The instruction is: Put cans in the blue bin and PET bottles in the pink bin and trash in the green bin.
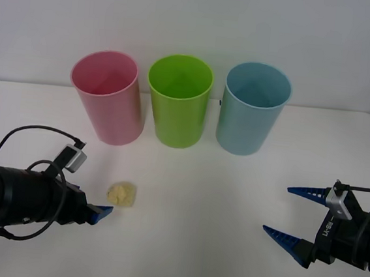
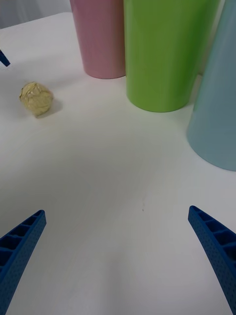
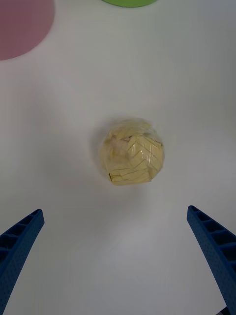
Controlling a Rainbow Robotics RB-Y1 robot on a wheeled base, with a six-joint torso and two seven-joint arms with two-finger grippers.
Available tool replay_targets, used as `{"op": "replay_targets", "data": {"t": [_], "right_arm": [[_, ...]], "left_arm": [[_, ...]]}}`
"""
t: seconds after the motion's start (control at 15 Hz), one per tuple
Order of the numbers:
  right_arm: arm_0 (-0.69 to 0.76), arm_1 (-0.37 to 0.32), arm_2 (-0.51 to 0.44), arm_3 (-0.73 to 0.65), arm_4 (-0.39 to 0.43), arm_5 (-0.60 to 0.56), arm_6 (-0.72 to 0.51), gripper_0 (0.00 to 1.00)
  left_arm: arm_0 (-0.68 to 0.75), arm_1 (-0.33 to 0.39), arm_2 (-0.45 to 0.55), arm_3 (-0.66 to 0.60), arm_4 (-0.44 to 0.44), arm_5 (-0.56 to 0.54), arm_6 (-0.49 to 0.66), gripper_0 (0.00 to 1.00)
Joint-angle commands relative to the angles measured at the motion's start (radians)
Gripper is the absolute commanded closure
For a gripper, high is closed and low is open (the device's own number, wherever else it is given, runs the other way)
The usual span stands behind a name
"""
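The trash [image 1: 122, 193] is a small pale yellow crumpled wad lying on the white table in front of the pink bin [image 1: 107, 95]. My left gripper [image 1: 102, 212] sits just short of it, low over the table. In the left wrist view the trash [image 3: 131, 157] lies ahead of the open left gripper [image 3: 114, 211], untouched. The green bin [image 1: 179, 98] stands in the middle of the row and the blue bin [image 1: 253, 109] at the right. My right gripper [image 1: 294, 214] hovers open at the right with nothing in it. Cans and PET bottles are out of view.
In the right wrist view the right gripper [image 2: 116, 210] faces the pink bin [image 2: 101, 39], green bin [image 2: 164, 54], blue bin [image 2: 219, 113] and the distant trash [image 2: 36, 98]. All three bins stand upright near the table's far edge [image 1: 345, 111].
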Motion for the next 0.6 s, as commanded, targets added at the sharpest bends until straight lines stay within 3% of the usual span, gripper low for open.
{"op": "replay_targets", "data": {"t": [0.07,0.6], "right_arm": [[0.0,0.0,0.0,0.0,0.0,0.0,0.0,0.0],[0.0,0.0,0.0,0.0,0.0,0.0,0.0,0.0]], "left_arm": [[-0.087,-0.001,-0.075,0.057,0.023,0.001,0.004,0.0],[-0.258,-0.001,-0.232,0.143,0.034,-0.009,0.077,0.0]]}}
